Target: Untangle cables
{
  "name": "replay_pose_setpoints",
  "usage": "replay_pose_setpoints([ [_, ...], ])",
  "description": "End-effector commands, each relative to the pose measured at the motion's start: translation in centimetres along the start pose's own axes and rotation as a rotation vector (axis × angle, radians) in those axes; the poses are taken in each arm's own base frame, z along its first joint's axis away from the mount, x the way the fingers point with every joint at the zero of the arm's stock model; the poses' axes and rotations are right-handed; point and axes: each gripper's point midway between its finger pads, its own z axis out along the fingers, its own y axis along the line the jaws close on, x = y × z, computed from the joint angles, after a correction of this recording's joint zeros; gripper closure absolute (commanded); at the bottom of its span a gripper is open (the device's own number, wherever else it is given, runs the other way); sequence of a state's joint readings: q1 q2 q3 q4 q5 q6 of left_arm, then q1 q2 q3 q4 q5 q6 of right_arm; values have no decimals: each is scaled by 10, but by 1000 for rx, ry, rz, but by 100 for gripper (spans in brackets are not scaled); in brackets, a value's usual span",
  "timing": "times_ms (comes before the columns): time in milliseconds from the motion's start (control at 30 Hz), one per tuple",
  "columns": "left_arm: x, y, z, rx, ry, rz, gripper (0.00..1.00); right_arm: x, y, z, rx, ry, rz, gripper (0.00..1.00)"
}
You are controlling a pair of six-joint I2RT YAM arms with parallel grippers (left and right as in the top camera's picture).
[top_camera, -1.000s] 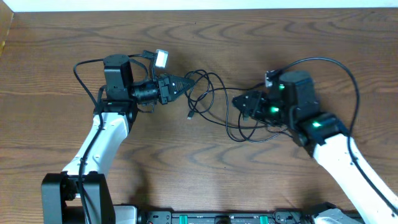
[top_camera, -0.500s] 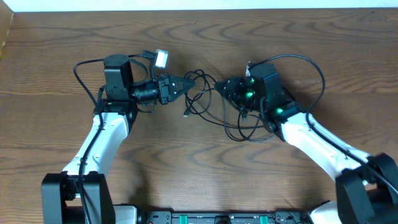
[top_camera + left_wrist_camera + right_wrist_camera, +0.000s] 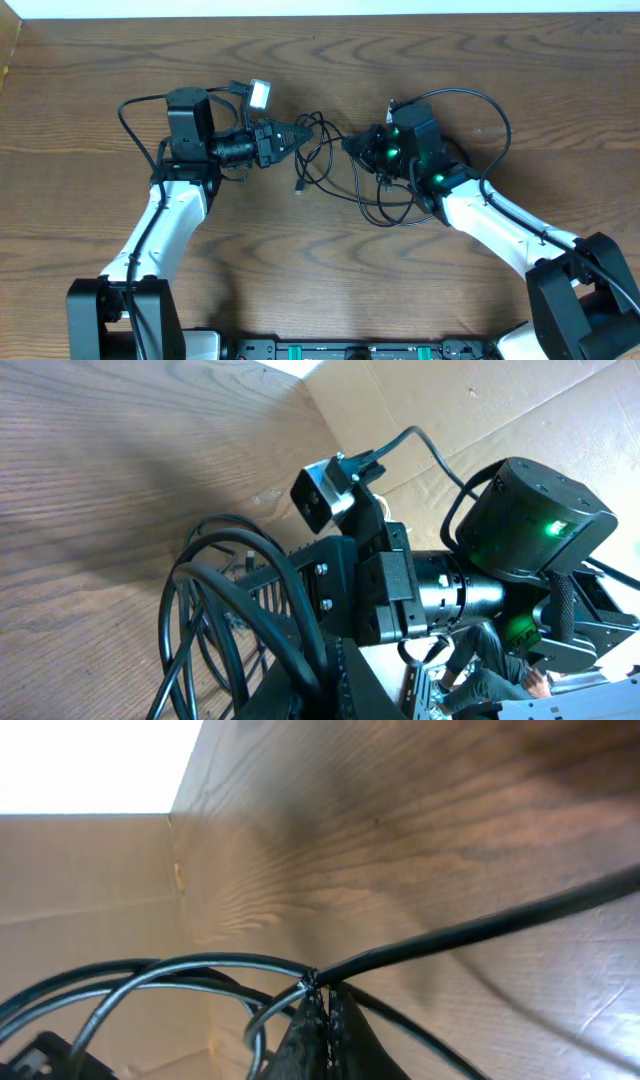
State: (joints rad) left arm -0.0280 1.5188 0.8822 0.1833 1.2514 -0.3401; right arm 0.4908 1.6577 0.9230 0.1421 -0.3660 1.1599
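The right gripper (image 3: 350, 143) has just swung in from the right side of the table (image 3: 420, 60) to the right edge of the cables (image 3: 335, 172), and its jaws, spread a second ago, are now pressed together. In the right wrist view the fingertips (image 3: 326, 1020) meet on a thin black strand just where another strand crosses it, so it looks pinched, not merely touched. The left gripper (image 3: 297, 133) has not moved over that second: it sits at the left edge of the same tangle, closed, with black loops running down into its jaws in the left wrist view (the pinch point itself is hidden at the bottom of that picture). The cables lie mid-table between the two grippers, a loose knot of black loops with one plug (image 3: 300, 187) free on the near-left side and longer loops trailing near and to the right under the right arm. With both ends of the tangle now held, my reading is that the grasping step is still under way and the next move is to reopen the right gripper and close it again.
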Motion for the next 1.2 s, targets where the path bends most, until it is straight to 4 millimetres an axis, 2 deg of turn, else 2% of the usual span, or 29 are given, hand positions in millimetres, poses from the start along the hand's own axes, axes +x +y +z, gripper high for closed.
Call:
replay_pose_setpoints([
  [0, -3, -3, -1, 11, -1, 13, 92, -17, 16, -17, -34, -52, -176, 99],
  [133, -3, -3, -1, 12, 0, 13, 92, -31, 36, -44, -70, -116, -245, 99],
  [167, -3, -3, -1, 12, 0, 13, 92, -30, 40, -47, -84, -109, -244, 91],
  [233, -3, -3, -1, 12, 0, 13, 92, -19, 44, -49, -108, -57, -208, 61],
  [300, -3, -3, -1, 12, 0, 13, 92, -13, 35, -47, -75, -23, -133, 60],
  [433, -3, -3, -1, 12, 0, 13, 92, -14, -3, -42, 79, -53, 50, 55],
  [500, -3, -3, -1, 12, 0, 12, 92, -13, -16, -37, 124, -64, 140, 53],
  [633, -3, -3, -1, 13, 0, 12, 92, -25, -25, -30, 149, -143, 233, 53],
  [700, -2, -3, -1, 11, 3, 3, 92, -31, -22, -22, 125, -177, 260, 52],
  [800, -1, -2, -1, 11, 5, -2, 92, -29, -15, -10, 79, -173, 283, 55],
  [900, -1, -3, -1, 15, 7, -3, 92, -22, -9, -2, 55, -162, 264, 66],
  [1067, 0, -4, -1, 20, 11, -6, 92, -20, -12, 2, 85, -209, 222, 66],
  [1100, 0, -4, -1, 20, 11, -6, 92, -21, -12, 2, 89, -223, 218, 68],
  [1133, 0, -4, -1, 20, 11, -6, 92, -22, -12, 2, 90, -230, 217, 76],
  [1167, 0, -4, -1, 20, 12, -8, 92, -22, -12, 2, 89, -231, 216, 88],
])
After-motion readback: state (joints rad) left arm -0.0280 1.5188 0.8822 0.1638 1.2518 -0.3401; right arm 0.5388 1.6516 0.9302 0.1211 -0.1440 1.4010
